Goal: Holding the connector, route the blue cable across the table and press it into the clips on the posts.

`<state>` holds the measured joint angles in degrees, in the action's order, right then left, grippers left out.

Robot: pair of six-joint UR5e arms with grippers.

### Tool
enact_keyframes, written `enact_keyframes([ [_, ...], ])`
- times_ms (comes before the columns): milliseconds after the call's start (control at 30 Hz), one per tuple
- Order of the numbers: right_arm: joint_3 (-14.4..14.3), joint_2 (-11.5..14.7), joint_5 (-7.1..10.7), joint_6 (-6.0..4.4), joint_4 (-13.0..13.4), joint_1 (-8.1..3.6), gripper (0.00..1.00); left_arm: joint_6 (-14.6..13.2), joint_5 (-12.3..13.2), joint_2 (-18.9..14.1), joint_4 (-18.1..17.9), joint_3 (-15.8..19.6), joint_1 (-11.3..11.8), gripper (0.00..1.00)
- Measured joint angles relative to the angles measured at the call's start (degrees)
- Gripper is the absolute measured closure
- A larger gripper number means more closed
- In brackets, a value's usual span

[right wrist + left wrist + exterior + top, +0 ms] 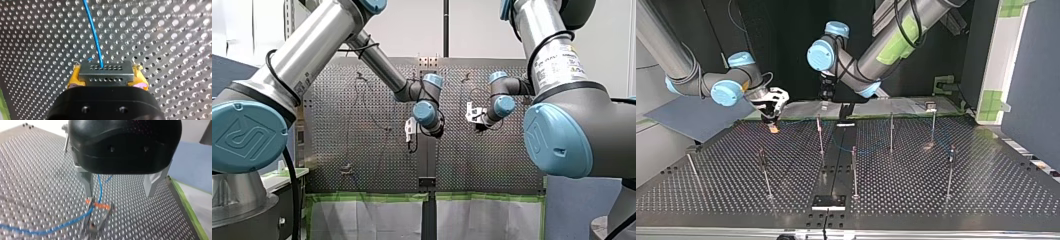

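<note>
My right gripper (106, 80) is shut on the grey metal connector (105, 71), yellow pads on both sides of it. The blue cable (93, 32) leaves the connector and runs ahead over the perforated table. In the top view this gripper (773, 125) hangs just above the table near its far edge, at the left. My left gripper (120, 195) stands open above a post with an orange clip (98, 205). The blue cable (75, 220) passes through that clip, close to one metal finger (89, 183), and trails off across the table.
Several thin upright posts stand on the table in the top view, among them one (820, 135) near the middle and one (950, 170) at the right. A black strip (836, 165) runs down the table's middle. Green tape (187, 205) edges the table beside my left gripper.
</note>
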<state>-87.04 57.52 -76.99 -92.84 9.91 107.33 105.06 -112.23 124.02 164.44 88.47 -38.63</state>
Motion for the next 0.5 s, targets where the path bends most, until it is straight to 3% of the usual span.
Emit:
enact_keyframes([
  [267,0.0,-0.07,0.08,-0.07,0.04,-0.48,1.0,3.68,-1.82,1.2,-4.24,-2.85,-4.57,0.0],
  [500,-0.02,-0.12,0.22,-0.08,0.03,-0.65,1.0,4.51,-2.08,2.28,-4.77,-5.68,-5.96,0.0],
])
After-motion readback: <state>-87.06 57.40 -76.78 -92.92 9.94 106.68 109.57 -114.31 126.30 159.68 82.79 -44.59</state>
